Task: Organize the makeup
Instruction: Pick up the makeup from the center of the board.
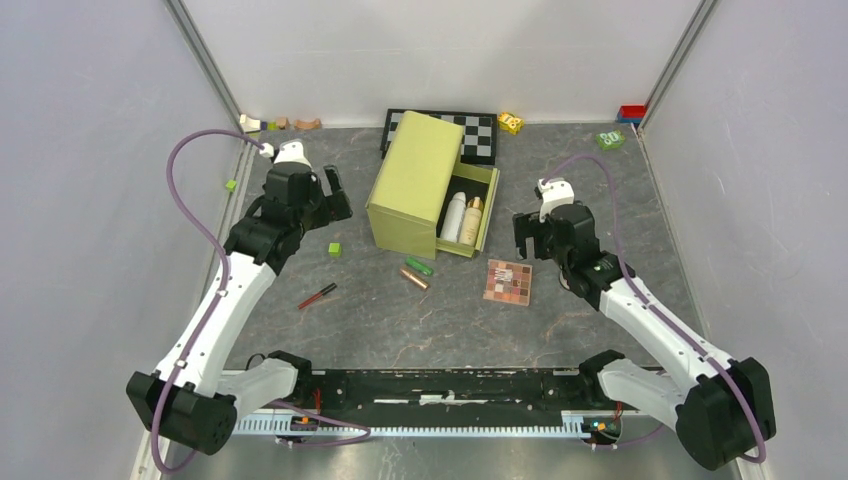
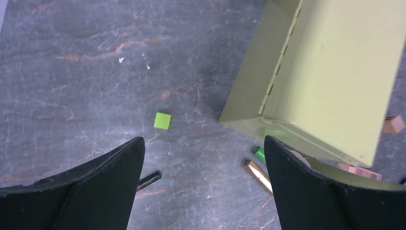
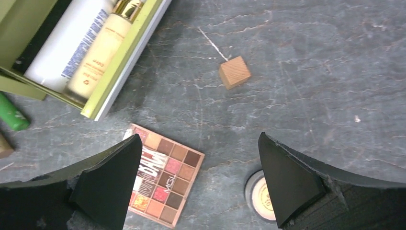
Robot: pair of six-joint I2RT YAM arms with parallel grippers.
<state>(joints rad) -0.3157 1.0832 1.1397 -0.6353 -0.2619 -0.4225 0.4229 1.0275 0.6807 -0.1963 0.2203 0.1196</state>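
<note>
A green box [image 1: 415, 185] stands mid-table with its drawer [image 3: 127, 62] pulled out. A white bottle [image 3: 67, 45] and a beige gold-capped bottle [image 3: 98, 50] lie side by side in the drawer. In front of the box lie a green tube [image 1: 419, 266], a bronze tube [image 1: 414, 279] and the eyeshadow palette [image 1: 508, 282]. The red pencil [image 1: 317, 296] lies further left. My left gripper [image 2: 203, 140] hovers open and empty left of the box. My right gripper [image 3: 199, 136] hovers open and empty, with the palette [image 3: 167, 179] under its left finger and a round peach compact [image 3: 261, 195] under its right finger.
A small green cube [image 2: 162, 120] lies left of the box, and another [image 1: 230, 185] sits near the left wall. A wooden cube [image 3: 234, 72] lies right of the drawer. The chequered board [image 1: 480, 135] lies behind the box. Small odds and ends line the back wall.
</note>
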